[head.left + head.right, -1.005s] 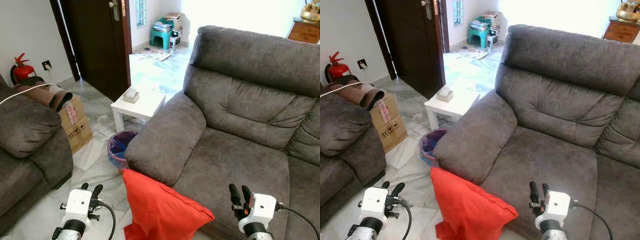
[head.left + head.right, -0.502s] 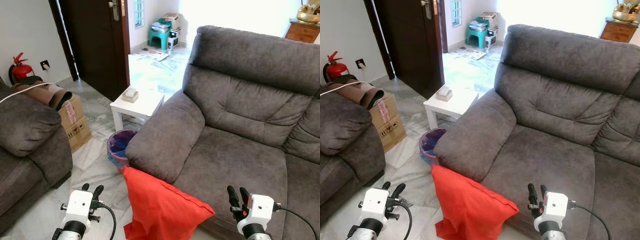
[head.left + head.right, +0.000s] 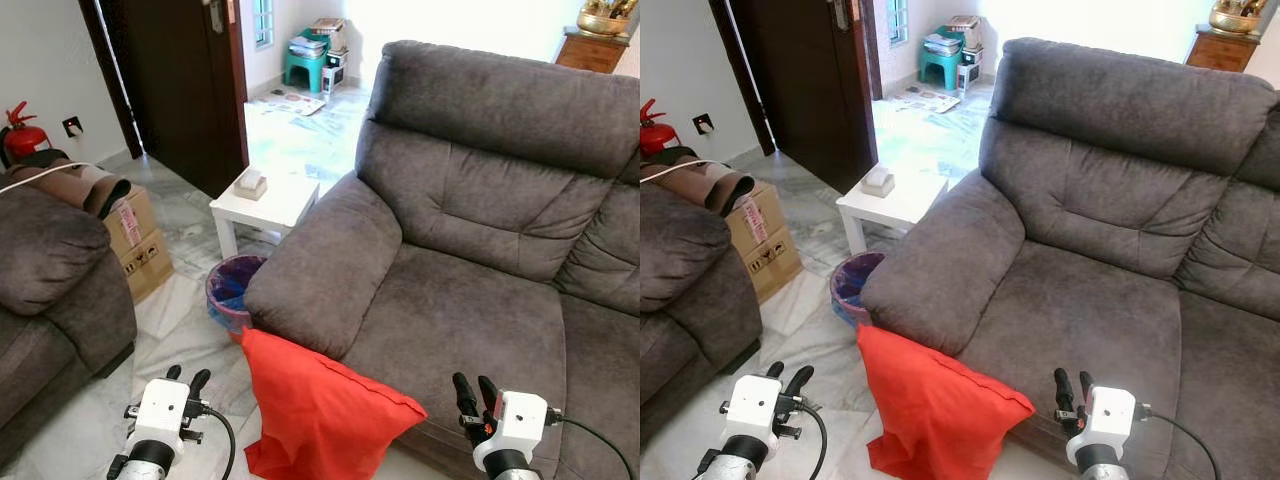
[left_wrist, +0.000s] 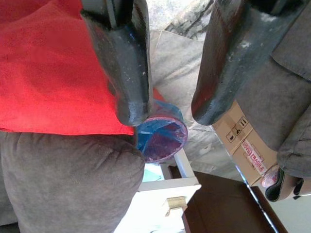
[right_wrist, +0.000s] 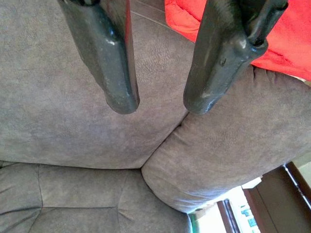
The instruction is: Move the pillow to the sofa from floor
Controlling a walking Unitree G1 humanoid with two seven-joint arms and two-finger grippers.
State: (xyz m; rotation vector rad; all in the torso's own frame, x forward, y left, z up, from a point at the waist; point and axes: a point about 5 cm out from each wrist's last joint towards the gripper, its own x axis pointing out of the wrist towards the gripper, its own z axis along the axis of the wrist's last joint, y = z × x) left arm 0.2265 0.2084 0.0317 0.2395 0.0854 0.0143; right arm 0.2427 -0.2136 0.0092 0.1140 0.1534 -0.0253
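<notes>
**Red pillow leans on the sofa front, both pincers empty**

The red pillow stands on the marble floor, propped against the front of the grey sofa just below its left armrest, its upper corner touching the armrest's underside. A blue-lined bin sits on the floor just beside that corner, next to a small white surface carrying a tissue box.

Both arms are held low and forward, forearms roughly level, fingers pointing ahead. The left pincer hovers over the floor to the left of the pillow, near it but apart from it; in the left wrist view its fingers stand apart, with nothing between them. The right pincer hovers above the front edge of the sofa seat, to the right of the pillow; its fingers are likewise spread and empty.

A second grey sofa and a cardboard box stand at the left.
</notes>
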